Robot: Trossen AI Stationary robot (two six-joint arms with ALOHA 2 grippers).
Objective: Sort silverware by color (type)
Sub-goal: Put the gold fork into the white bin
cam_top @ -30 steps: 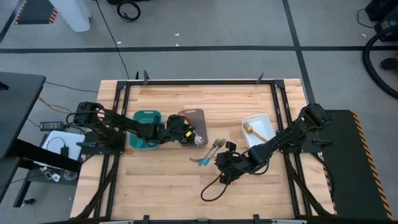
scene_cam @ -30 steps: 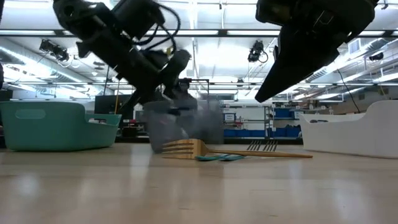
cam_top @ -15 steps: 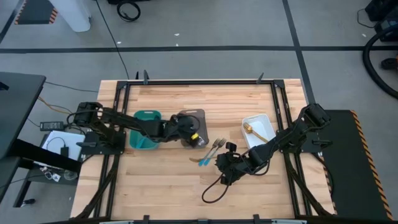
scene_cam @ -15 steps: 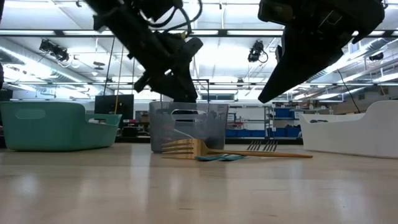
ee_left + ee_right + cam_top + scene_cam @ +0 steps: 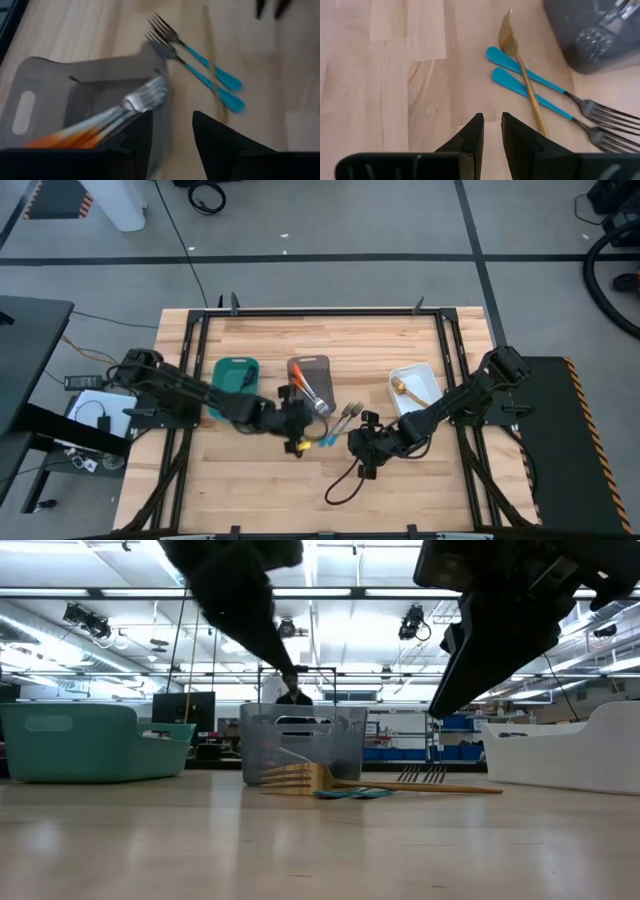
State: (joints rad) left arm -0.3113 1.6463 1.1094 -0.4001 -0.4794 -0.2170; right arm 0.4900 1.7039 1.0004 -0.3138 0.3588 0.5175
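Two blue-handled forks (image 5: 530, 87) lie side by side on the wooden table, with a gold fork (image 5: 522, 70) lying slantwise across them. Orange-handled forks (image 5: 100, 122) lie in the grey tray (image 5: 308, 370), their tines up at its near rim. My left gripper (image 5: 172, 145) is open and empty. It hovers between the grey tray and the blue forks (image 5: 335, 432). My right gripper (image 5: 492, 127) hangs over bare wood just short of the blue handles' ends, empty, with only a narrow gap between its fingers.
A teal tray (image 5: 235, 375) stands left of the grey one. A white tray (image 5: 425, 380) at the right holds a gold utensil (image 5: 403, 387). A black cable (image 5: 345, 485) loops from my right gripper above the table. Bare wood stretches toward the near edge.
My left gripper has drawn away from the grey tray toward the table's near edge and the forks on the wood, rising and rolling about its own axis. Its fingers have stayed apart. The grey tray, blurred a second ago, now stands still.
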